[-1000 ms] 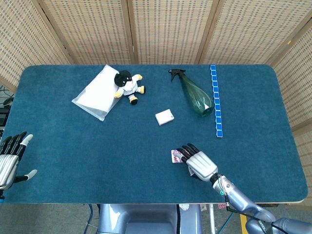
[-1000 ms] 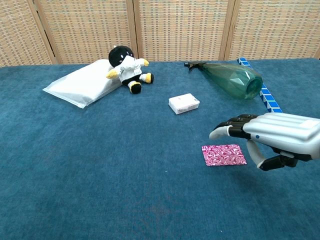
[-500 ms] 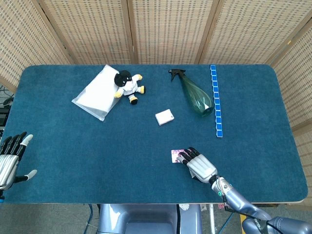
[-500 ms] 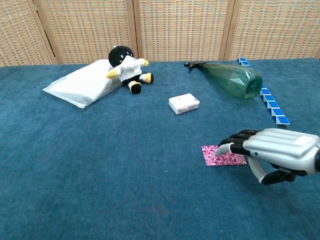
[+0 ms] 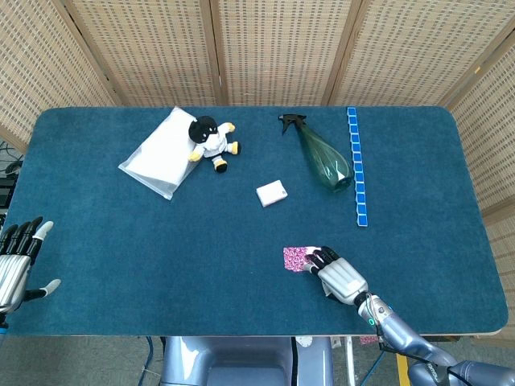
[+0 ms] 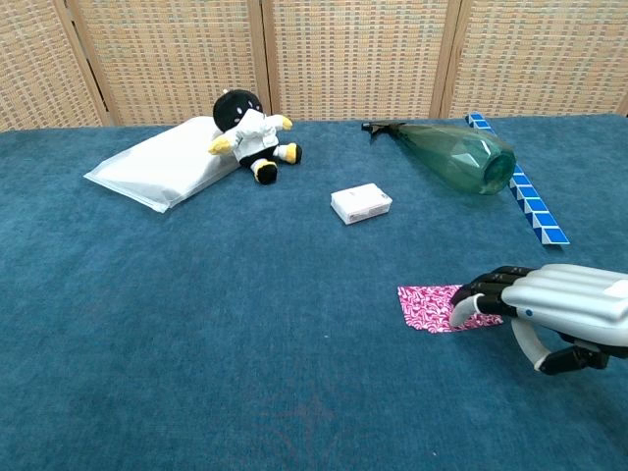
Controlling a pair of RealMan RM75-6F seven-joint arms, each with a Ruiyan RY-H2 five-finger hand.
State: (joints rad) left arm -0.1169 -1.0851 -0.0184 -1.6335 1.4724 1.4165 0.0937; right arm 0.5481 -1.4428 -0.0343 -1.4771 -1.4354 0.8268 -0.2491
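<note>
The right hand (image 6: 549,309) rests its curled fingertips on the right edge of the pink packet (image 6: 432,307), which lies flat, near-right on the table (image 5: 121,241); nothing is gripped. Risk: the thin packet slides under the fingertips instead of lifting.

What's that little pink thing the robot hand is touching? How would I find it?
Look at the near edge of the blue table, on the robot's right. There the silver right hand rests its dark fingertips on a flat pink patterned packet. It is the only pink thing; the small box farther back is white.
</note>
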